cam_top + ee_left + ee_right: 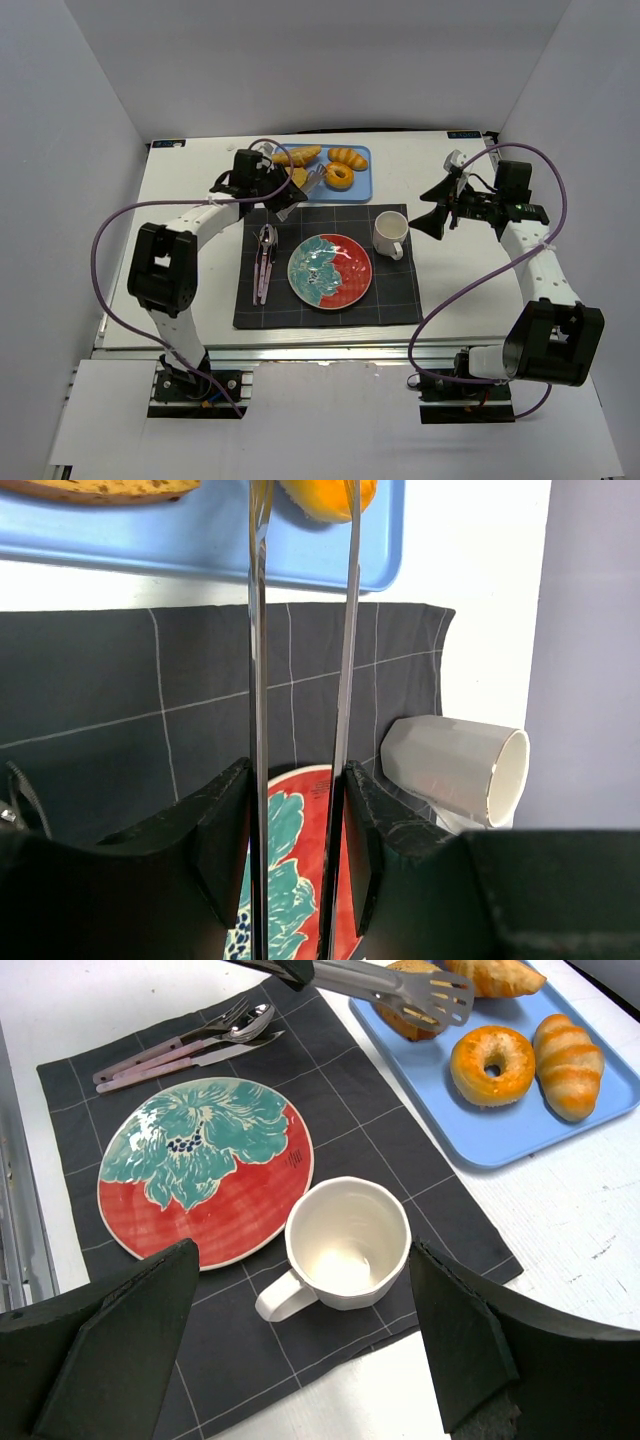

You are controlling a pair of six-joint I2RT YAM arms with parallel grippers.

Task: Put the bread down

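The bread (339,177), a glossy golden-orange ring bun (492,1063), lies on the blue tray (363,188) at the back of the table. My left gripper (283,192) is shut on a pair of metal tongs (400,985), whose two arms run between its fingers (230,810) toward the tray. The tongs' tips are parted and hover over a brown slice (398,1022), just left of the ring bun and not touching it. My right gripper (425,207) stands wide open above the white cup (347,1240), holding nothing.
A striped oval roll (568,1065) and a long golden roll (297,156) share the tray. On the dark placemat (390,300) are a red-and-teal plate (350,285), the cup (390,233) to its right, and cutlery (265,262) to its left.
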